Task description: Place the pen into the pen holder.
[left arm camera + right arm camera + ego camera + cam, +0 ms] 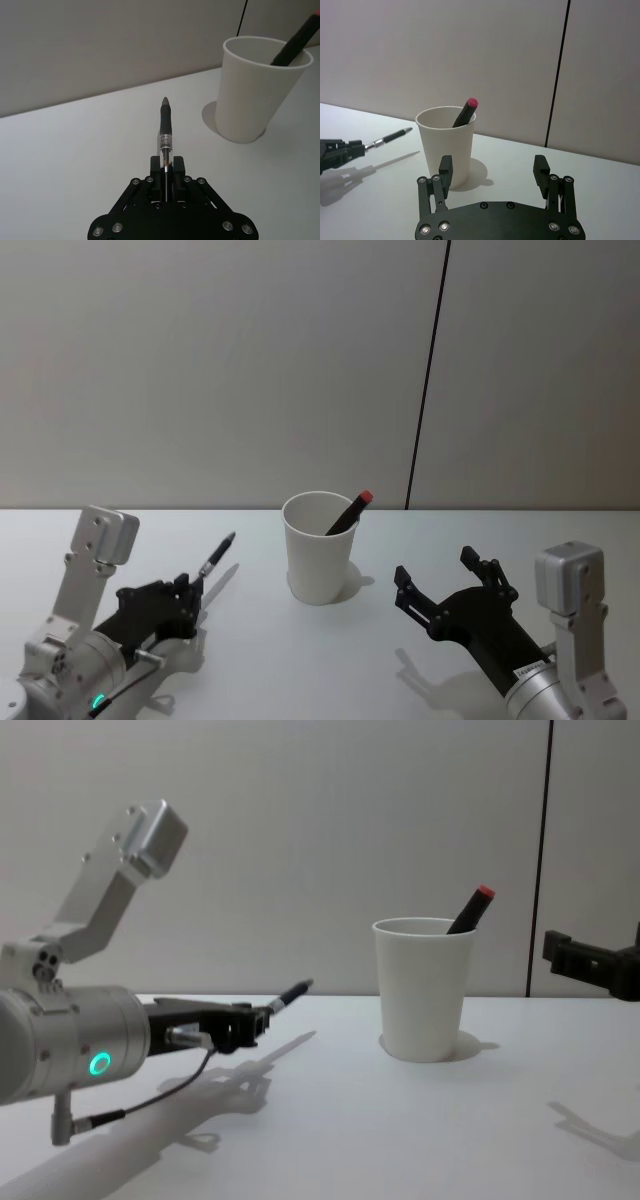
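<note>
My left gripper (190, 585) is shut on a black and silver pen (216, 558), which sticks out past its fingertips and hangs above the table, left of the pen holder. In the left wrist view that pen (165, 125) runs straight out from the shut jaws, its tip short of the cup. The pen holder (320, 555) is a plain white paper cup standing upright mid-table. A second black pen with a red cap (352, 510) leans inside it. My right gripper (440, 572) hovers open and holding nothing to the cup's right.
The white table (300, 670) stretches back to a grey wall with a dark vertical seam (430, 370). Bare tabletop lies between the left gripper and the cup.
</note>
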Robot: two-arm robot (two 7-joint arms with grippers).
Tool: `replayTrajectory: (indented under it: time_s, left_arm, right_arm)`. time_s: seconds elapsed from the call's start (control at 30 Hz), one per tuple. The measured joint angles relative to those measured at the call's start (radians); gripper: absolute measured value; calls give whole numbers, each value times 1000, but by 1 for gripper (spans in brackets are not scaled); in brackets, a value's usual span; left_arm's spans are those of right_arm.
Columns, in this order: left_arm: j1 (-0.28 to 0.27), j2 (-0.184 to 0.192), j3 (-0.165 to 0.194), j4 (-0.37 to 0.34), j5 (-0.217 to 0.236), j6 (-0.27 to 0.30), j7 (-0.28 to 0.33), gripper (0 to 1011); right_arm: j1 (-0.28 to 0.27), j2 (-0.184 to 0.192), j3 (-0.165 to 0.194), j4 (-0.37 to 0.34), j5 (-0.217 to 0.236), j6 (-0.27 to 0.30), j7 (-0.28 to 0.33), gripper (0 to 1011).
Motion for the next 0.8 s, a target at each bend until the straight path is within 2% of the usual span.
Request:
replayTrajectory:
  time_s: [0.47,0.8]
  left_arm:
    - [23,3,-27,-71,31,-139,12,157]
    - [9,-2,-34,-95,34,-268,-36,157]
  right_arm:
    - [0,0,0,0,0,0,0,1001]
    - [0,0,0,0,0,0,0,1001]
